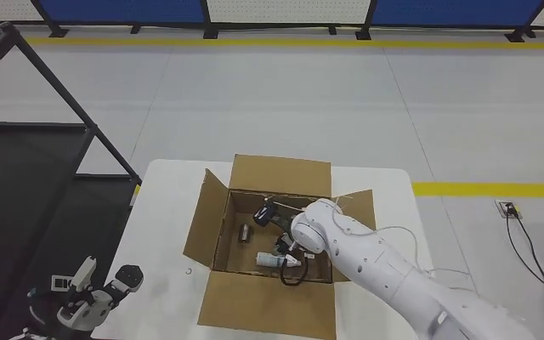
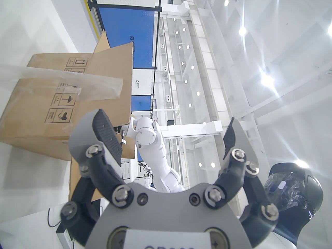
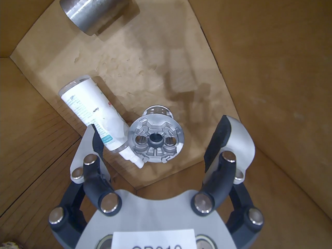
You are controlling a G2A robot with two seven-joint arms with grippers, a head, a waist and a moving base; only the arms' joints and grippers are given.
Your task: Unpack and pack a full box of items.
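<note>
the right hand [image 3: 158, 128] hangs released, fingers spread, inside the cardboard box [image 3: 259, 53] on the white table [image 1: 161, 221]. under it on the box floor (near one corner) sits a metal flanged part [image 3: 157, 141], with a white tube [image 3: 93, 110] lying against it; a steel cylinder [image 3: 93, 3] lies apart. the left hand [image 2: 166, 120], also released, is outside the box, by the table's edge.

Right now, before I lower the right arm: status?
Right gripper open, in box, above flanged part. Left gripper open, empty, outside box. Tube close beside part, may foul a finger; cylinder well apart.
</note>
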